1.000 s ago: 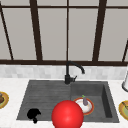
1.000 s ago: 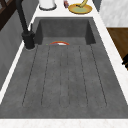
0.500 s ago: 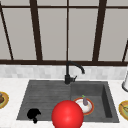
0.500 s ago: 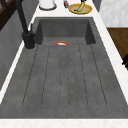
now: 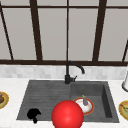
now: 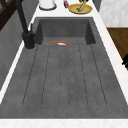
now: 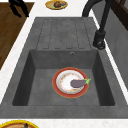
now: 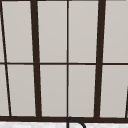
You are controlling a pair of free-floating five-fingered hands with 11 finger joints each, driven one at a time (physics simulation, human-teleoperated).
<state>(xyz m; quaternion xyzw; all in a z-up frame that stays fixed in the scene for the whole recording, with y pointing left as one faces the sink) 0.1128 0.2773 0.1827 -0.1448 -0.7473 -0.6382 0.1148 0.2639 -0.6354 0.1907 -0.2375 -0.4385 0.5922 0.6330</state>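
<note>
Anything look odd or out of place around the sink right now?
One thing: an eggplant lies on its side on the red-rimmed plate down in the sink basin, food sitting where dishes get washed. In the front view a big red ball floats before the sink. The left hand hangs at the sink's front edge.

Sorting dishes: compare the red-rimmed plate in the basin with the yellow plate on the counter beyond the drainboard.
The red-rimmed plate lies down in the basin; the yellow plate sits up on the counter. The red-rimmed plate has a white middle and holds an eggplant; the yellow plate holds something brown. Both are round and lie flat.
</note>
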